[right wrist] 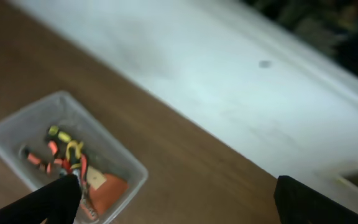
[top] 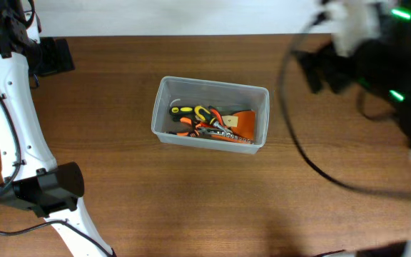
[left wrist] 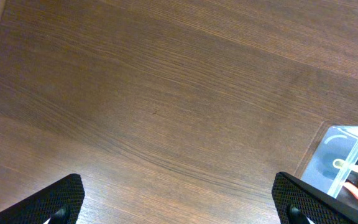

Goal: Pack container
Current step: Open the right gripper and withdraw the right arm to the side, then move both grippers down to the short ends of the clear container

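Note:
The clear plastic container [top: 164, 114] stands at the middle of the table with several orange, yellow and black hand tools [top: 212, 123] lying inside. It also shows in the right wrist view [right wrist: 17, 127] and, as a corner, in the left wrist view [left wrist: 347, 155]. My left gripper [left wrist: 179, 205] is open and empty over bare wood to the left of the container. My right gripper [right wrist: 179, 199] is open and empty, raised high at the table's far right; in the overhead view the right arm [top: 366, 50] is blurred.
The left arm's white links and black joint [top: 45, 189] lie along the table's left side. A pale wall or floor [right wrist: 229, 68] runs behind the table's back edge. Bare wood surrounds the container.

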